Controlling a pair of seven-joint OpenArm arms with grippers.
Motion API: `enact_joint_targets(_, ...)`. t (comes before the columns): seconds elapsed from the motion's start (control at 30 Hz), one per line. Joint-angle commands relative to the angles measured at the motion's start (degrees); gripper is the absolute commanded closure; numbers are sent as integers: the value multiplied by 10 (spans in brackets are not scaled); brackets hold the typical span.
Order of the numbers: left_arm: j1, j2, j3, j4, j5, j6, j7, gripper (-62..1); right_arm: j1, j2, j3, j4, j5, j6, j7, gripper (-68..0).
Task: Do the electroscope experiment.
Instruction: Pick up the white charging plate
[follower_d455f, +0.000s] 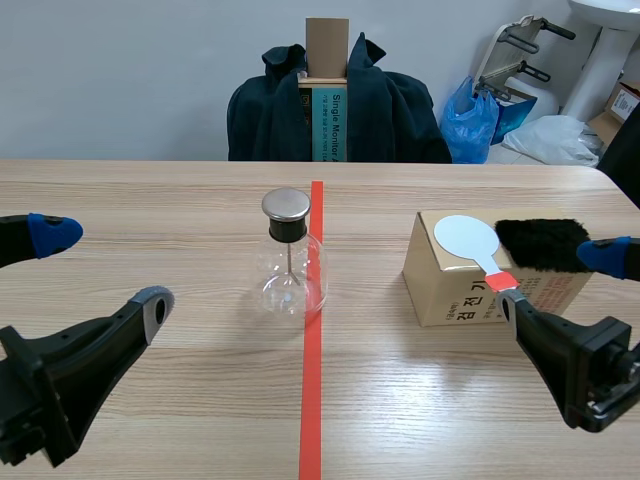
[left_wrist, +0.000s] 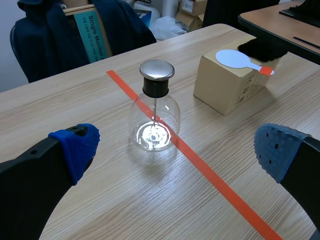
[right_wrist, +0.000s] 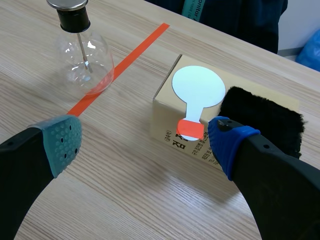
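1. The left pincer (follower_d455f: 105, 266) is spread and empty; the electroscope (follower_d455f: 290, 262) stands ahead of it, well apart.
2. The right pincer (right_wrist: 145, 140) is spread and empty; the paddle (right_wrist: 198, 90) and fur (right_wrist: 265, 117) lie on the box (right_wrist: 167, 117) just ahead.
3. Likely the opening step: nothing is gripped yet. Next, the right pincer should clamp the paddle's red handle (right_wrist: 190, 129).
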Motion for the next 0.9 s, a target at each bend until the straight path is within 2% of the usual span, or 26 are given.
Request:
enact_joint_targets(0.0, 3, 0, -1, 9, -1, 0, -9, -623, 8, 6, 3, 8, 3, -11, 21, -513)
enact_joint_targets(0.6, 3, 0, -1, 9, -1, 0, -8, -623, 8, 6, 3, 8, 0, -11, 20, -513)
enact_joint_targets(0.73, 3, 0, -1, 9, -1, 0, -8, -623, 8, 6, 3, 8, -52, -11, 20, -513)
enact_joint_targets(0.8, 3, 0, -1, 9, -1, 0, -8, -623, 8, 6, 3, 8, -97, -11, 20, -513)
enact_joint_targets(0.87, 3, 0, -1, 9, -1, 0, -9, -623, 8, 6, 3, 8, -162, -11, 20, -513)
